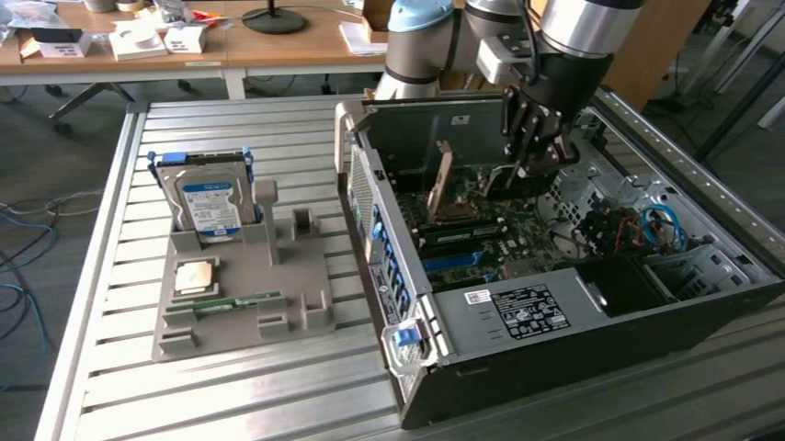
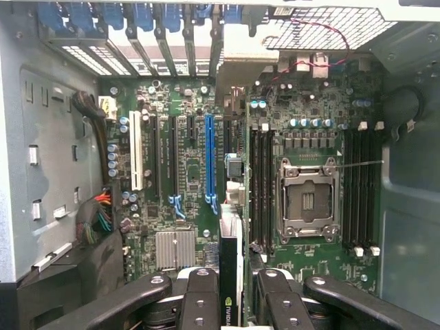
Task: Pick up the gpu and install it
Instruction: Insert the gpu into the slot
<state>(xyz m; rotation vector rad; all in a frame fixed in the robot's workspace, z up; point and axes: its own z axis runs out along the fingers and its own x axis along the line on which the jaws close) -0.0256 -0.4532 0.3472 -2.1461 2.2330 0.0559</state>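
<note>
The gpu (image 2: 228, 275), seen edge-on in the wrist view, carries a small green logo whose lettering reads NVIDIA. The gripper (image 1: 536, 161) has its black fingers (image 2: 201, 295) clamped on both faces of the card. It holds the card over the motherboard (image 2: 185, 206), near the end of the long blue slot (image 2: 210, 161). The open computer case (image 1: 589, 367) has a white sticker (image 1: 528, 308) with print too fine to read. It lies along the slatted metal table's (image 1: 245, 395) edge at the exterior view's right. A grey tray (image 1: 245, 276) near the opposite edge holds a hard drive (image 1: 209, 207) with a blue-white label. Wooden desks (image 1: 245, 46) stand behind.
</note>
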